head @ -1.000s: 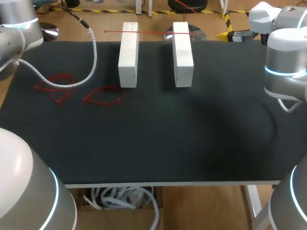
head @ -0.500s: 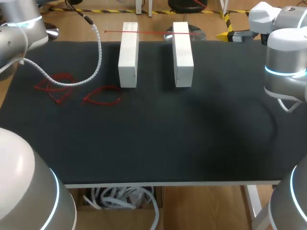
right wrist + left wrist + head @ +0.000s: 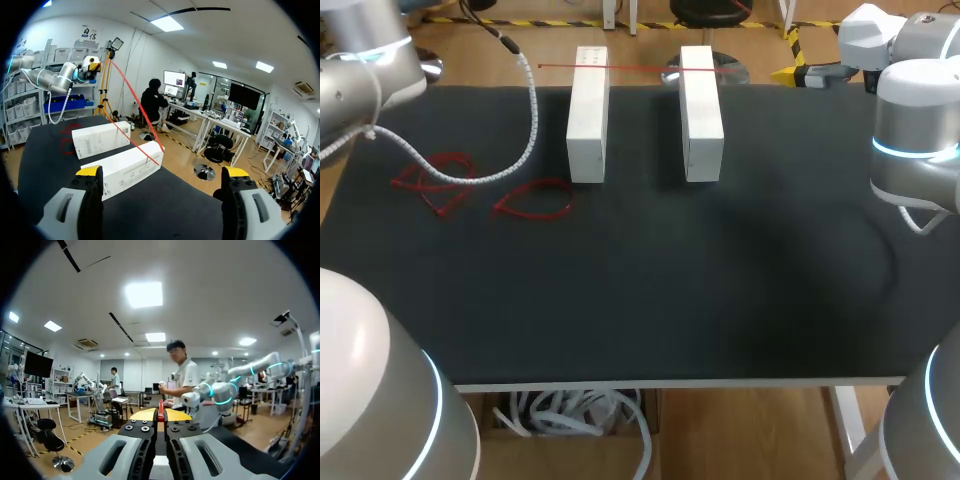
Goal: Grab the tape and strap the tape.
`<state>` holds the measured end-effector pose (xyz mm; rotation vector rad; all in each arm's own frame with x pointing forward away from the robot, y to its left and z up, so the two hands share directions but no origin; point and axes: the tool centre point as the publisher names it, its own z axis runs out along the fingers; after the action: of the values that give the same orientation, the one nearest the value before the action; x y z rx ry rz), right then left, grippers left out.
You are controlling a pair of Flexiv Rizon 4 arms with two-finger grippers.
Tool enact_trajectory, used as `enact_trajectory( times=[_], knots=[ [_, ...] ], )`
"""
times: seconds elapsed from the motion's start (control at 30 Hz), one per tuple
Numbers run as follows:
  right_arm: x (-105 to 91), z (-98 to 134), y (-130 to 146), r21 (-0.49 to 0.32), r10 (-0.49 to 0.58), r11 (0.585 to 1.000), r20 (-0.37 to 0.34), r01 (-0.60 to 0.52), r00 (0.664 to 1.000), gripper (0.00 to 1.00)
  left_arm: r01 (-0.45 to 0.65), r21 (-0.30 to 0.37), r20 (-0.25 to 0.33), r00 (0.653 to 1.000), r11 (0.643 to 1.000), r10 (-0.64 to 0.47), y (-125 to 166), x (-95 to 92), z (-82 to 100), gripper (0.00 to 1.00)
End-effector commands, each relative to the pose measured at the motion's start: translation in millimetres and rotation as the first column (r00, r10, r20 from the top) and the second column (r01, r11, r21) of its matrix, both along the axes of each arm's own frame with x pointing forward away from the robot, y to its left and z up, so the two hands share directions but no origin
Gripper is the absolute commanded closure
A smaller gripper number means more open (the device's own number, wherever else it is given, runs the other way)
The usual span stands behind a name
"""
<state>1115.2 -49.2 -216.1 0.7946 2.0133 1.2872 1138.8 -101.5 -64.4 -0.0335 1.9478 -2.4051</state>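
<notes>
Two white boxes stand side by side at the far middle of the table, the left box (image 3: 587, 115) and the right box (image 3: 700, 112). A thin red tape (image 3: 640, 68) stretches across their far ends. In the left wrist view my left gripper (image 3: 160, 416) is shut on the red tape (image 3: 160, 407), raised high and out of the head view. From the right wrist view the tape (image 3: 132, 102) slants down from my left arm (image 3: 50, 77) to the nearer box (image 3: 127, 167). My right gripper (image 3: 162, 185) stands open and empty beyond the table's far right corner (image 3: 790, 73).
Two loose red tape loops (image 3: 440, 180) (image 3: 535, 200) lie on the black table cover (image 3: 650, 290) at the left. The left arm's white corrugated cable (image 3: 525, 110) hangs over the table beside the left box.
My left arm has shifted a little to the right, and its cable has swung closer to the left box. The boxes, the tape and my right arm stay as they were.
</notes>
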Motion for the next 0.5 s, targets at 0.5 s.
enact_trajectory(
  times=[0.5],
  knots=[
    [-0.6, -0.3, -0.3, 0.001, 0.001, 1.000, 0.001, -0.001, 1.000, 0.00, 0.034, -0.003, 0.041, 0.999, 0.999, -0.034, -4.7, -2.6, 0.0, 1.00]
  ],
)
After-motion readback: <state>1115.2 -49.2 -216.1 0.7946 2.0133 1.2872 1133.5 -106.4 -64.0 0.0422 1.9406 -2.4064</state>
